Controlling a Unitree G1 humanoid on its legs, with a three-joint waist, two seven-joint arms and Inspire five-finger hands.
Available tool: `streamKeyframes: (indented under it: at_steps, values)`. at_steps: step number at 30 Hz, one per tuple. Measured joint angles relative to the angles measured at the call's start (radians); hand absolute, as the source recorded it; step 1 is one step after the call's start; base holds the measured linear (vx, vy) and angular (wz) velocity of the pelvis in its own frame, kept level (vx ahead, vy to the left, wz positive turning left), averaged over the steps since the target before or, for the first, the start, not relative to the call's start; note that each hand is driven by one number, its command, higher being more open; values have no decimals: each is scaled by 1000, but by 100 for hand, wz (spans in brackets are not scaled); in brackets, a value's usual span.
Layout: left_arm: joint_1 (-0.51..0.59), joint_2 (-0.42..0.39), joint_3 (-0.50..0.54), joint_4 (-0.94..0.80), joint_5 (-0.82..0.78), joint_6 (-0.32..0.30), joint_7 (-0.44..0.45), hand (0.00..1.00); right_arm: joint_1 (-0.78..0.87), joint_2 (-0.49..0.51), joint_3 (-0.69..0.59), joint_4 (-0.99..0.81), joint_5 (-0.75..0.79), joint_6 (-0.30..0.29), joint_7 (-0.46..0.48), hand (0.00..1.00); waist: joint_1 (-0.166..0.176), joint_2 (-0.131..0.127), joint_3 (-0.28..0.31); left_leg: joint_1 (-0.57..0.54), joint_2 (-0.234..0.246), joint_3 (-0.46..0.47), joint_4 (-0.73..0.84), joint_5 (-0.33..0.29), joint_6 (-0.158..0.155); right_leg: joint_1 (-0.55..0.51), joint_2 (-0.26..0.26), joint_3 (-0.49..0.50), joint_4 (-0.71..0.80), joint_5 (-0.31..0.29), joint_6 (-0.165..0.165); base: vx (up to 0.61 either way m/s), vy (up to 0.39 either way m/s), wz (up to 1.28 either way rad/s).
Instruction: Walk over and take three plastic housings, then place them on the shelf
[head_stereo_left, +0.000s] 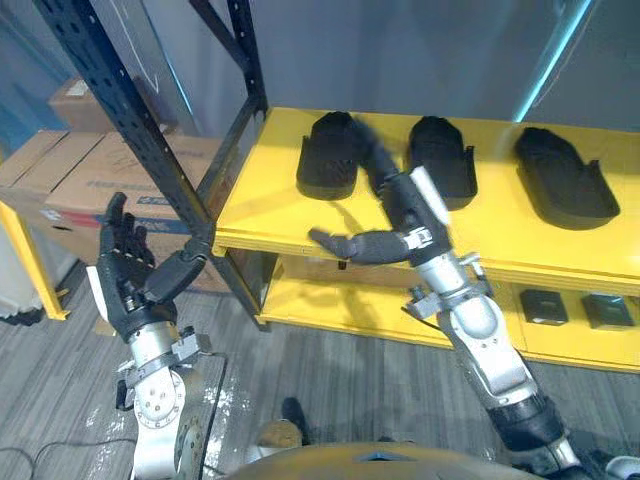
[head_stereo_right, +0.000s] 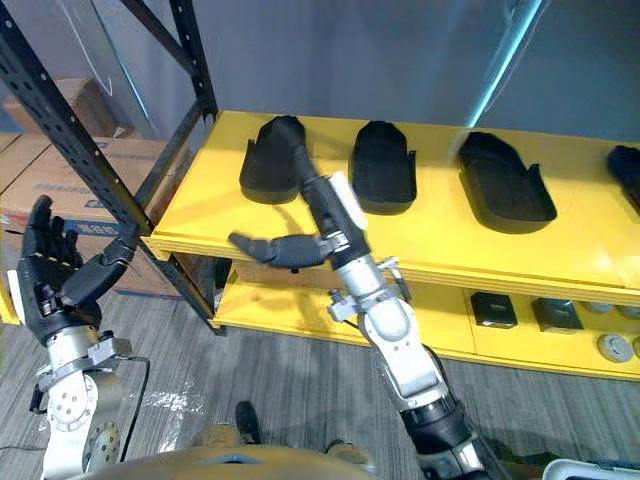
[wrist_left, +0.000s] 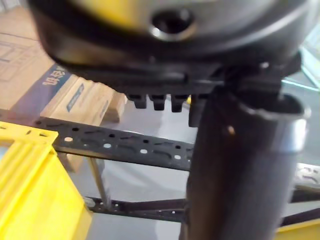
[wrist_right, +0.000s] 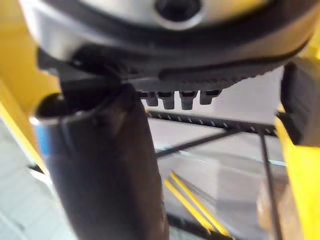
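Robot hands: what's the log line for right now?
housings: on yellow shelf | right robot hand: open, at leftmost housing | left robot hand: open, empty

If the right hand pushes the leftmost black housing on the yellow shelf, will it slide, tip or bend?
The leftmost housing looks like a hollow moulded shell: probably stiff and light. It lies low and broad on the smooth yellow shelf, so a push likely slides it rather than tips it. Its rounded top may slip under the open right hand.

4 black housings lie on the yellow upper shelf, the 4th cut off at the view's edge, 2 small black boxes sit on the lower shelf, and 3 cardboard boxes stand beside the rack.
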Motion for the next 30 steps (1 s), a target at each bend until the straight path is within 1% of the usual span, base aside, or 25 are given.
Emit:
streamKeyframes:
  at_steps: [1, 2, 4, 6, 7, 10, 12, 14, 15, 17, 20, 21, 22, 23, 24, 25, 26, 27, 28, 29, 30]
  values:
    - [2, -16, 32, 0, 15, 0, 14, 100, 20, 26, -90, -3, 21, -14, -22, 100, -4, -1, -9, 0, 0, 7, 0, -4, 3, -3, 0, 8, -2, 2, 3, 27, 26, -15]
    - [3, -21, 48, 0, 15, -1, 20, 100, 31, 35, -131, -3, 34, -14, -37, 100, -6, -1, -12, 1, -1, 11, 0, -4, 3, -3, 0, 12, -4, 2, 4, 43, 30, -15]
    - [15, -48, 132, 0, 15, -2, 58, 100, 96, 69, -288, -1, 44, -15, -101, 100, -23, 2, -26, 2, -3, 22, 0, -7, 0, -3, 0, 22, -17, 8, 10, 60, 28, -13]
    - [29, -68, 188, 0, 15, -4, 79, 100, 170, 90, -380, 0, 47, -18, -131, 100, -35, 8, -30, 3, -4, 29, 0, -8, 3, -4, 0, 28, -18, 14, 8, 90, 17, -12]
    - [49, -84, 227, 0, 15, -11, 96, 100, 224, 114, -436, 10, 59, -19, -141, 100, -48, 12, -33, 7, -4, 34, 0, -9, 3, -4, 0, 35, -18, 18, 4, 105, 10, -13]
    - [53, -122, 269, 0, 15, -24, 111, 100, 279, 145, -498, 29, 81, -23, -169, 100, -55, 20, -40, 18, -2, 54, 0, -14, -3, -3, 0, 54, -18, 18, 4, 74, -1, -20]
    - [53, -132, 274, 0, 14, -30, 110, 100, 295, 156, -521, 49, 112, -25, -180, 100, -66, 25, -49, 19, -2, 57, 0, -17, -5, -3, 1, 60, -18, 18, 4, 68, -1, -10]
    - [53, -133, 274, 0, 13, -37, 90, 100, 308, 162, -536, 67, 170, -25, -164, 100, -75, 26, -55, 20, -1, 56, 0, -17, -5, -3, 1, 60, -17, 18, 4, 50, -1, 0]
    - [52, -137, 275, 0, 13, -49, 76, 100, 311, 173, -537, 73, 192, -25, -136, 100, -77, 26, -55, 20, -1, 55, 0, -18, -5, -3, 1, 61, -17, 18, 4, 40, -1, 0]
    - [50, -142, 275, 0, 13, -54, 55, 100, 314, 192, -533, 74, 184, -25, -117, 100, -77, 26, -55, 20, -1, 53, 0, -21, -4, -3, 1, 62, -17, 18, 4, 16, 0, -1]
    - [48, -142, 275, 0, 14, -54, 45, 100, 313, 192, -495, 91, 134, -22, -127, 100, -76, 20, -56, 18, -1, 51, -1, -22, -4, -5, 1, 63, -17, 18, 4, 0, 0, 0]
    - [48, -142, 276, 0, 14, -49, 43, 100, 309, 190, -489, 114, 102, -12, -145, 100, -74, 15, -57, 18, -2, 50, -1, -25, -9, -5, 1, 63, -17, 17, 4, 24, 14, 3]
    - [49, -142, 281, 0, 14, -36, 38, 100, 292, 185, -490, 185, 60, -8, -189, 100, -69, 6, -58, 17, -2, 48, -1, -26, -10, -5, 1, 63, -17, 17, 4, 31, 16, 3]
    - [49, -142, 285, 2, 14, -30, 37, 100, 285, 184, -494, 223, 49, -3, -211, 100, -66, 3, -59, 17, -2, 48, -1, -26, -10, -5, 1, 63, -17, 17, 4, 33, 16, 2]
    - [49, -141, 302, 16, 11, -10, 38, 100, 272, 184, -505, 294, 22, 15, -277, 100, -59, -1, -61, 15, -3, 48, -1, -26, -10, -7, 0, 63, -17, 17, 4, 31, 13, 1]
    - [48, -139, 313, 31, 8, 1, 38, 100, 266, 185, -513, 329, 17, 21, -316, 100, -56, -1, -62, 15, -4, 48, -1, -26, -10, -8, 0, 63, -17, 17, 4, 40, 16, 0]
    - [47, -137, 345, 89, -2, 13, 38, 100, 259, 187, -541, 396, 16, 37, -379, 100, -51, 1, -63, 14, -6, 49, -1, -26, -9, -11, -2, 65, -17, 17, 4, 40, 15, -1]
    - [47, -136, 379, 152, -25, 21, 36, 100, 256, 187, -571, 445, 26, 47, -416, 100, -51, 5, -65, 13, -7, 50, -1, -26, -6, -13, -3, 67, -17, 18, 5, 73, 24, -4]
    - [40, -128, 428, 276, -63, 25, 26, 100, 253, 187, -623, 523, 41, 60, -449, 100, -51, 6, -67, 14, -8, 54, -1, -22, 1, -12, -4, 70, -16, 19, 6, 70, 19, -6]
    - [37, -122, 470, 392, -112, 29, -6, 100, 244, 186, -670, 591, 57, 77, -464, 100, -51, 10, -73, 17, -10, 58, -1, -23, 1, -10, -6, 71, -16, 20, 7, 73, 18, -8]
    - [37, -119, 498, 472, -149, 37, -32, 100, 244, 186, -703, 635, 73, 89, -470, 100, -52, 9, -77, 19, -10, 62, -1, -25, 2, -8, -7, 72, -16, 20, 7, 73, 16, -8]
